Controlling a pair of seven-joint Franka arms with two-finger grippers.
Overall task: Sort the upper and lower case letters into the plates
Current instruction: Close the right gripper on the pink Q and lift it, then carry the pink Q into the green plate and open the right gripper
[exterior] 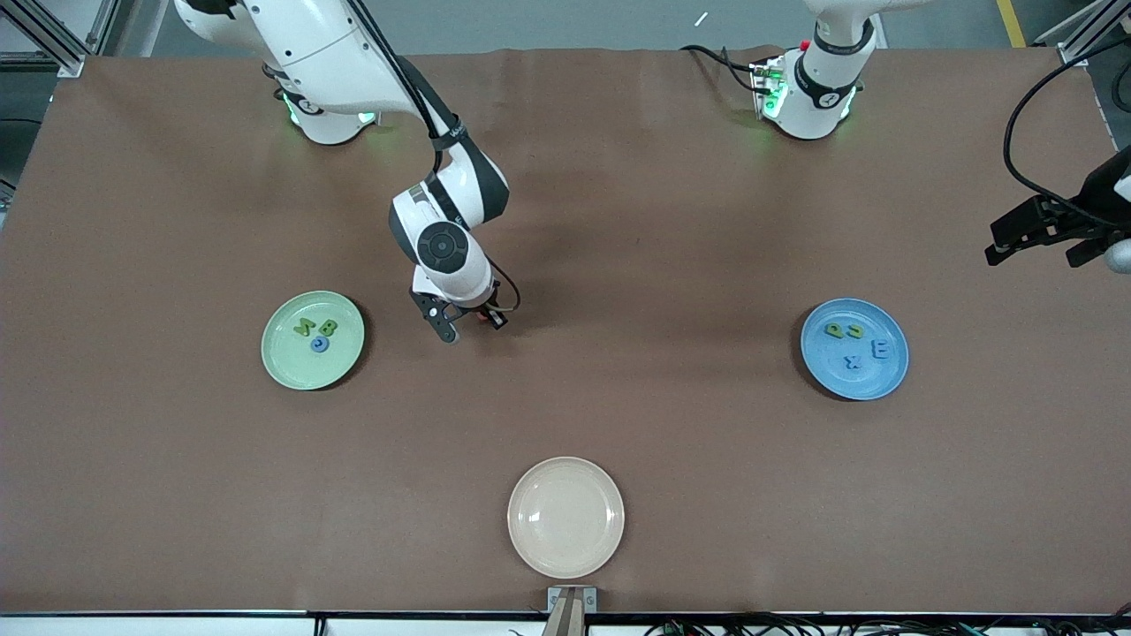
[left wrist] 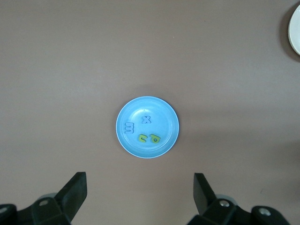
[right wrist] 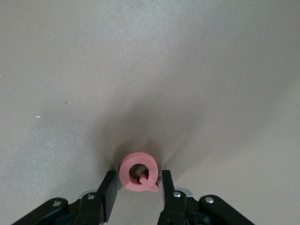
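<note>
A pink letter Q [exterior: 483, 315] [right wrist: 139, 158] lies on the brown table between the fingers of my right gripper [exterior: 473, 327] [right wrist: 139, 180], which is down at the table. The gripper is open, with a thin gap showing on each side of the letter. The pale green plate [exterior: 296, 367], toward the right arm's end, holds two green letters [exterior: 303, 327] and one blue letter [exterior: 319, 344]. The sky blue plate [exterior: 817, 367] [left wrist: 159, 124], toward the left arm's end, holds two green letters [exterior: 833, 330] and two blue ones [exterior: 879, 350]. My left gripper [exterior: 1038, 247] [left wrist: 139, 187] waits open and empty, high by the table's end.
A cream-beige plate [exterior: 565, 517] [left wrist: 295, 28] with nothing in it sits near the table's front edge, nearer to the front camera than the two coloured plates. A black cable [exterior: 1025, 115] hangs by the left arm.
</note>
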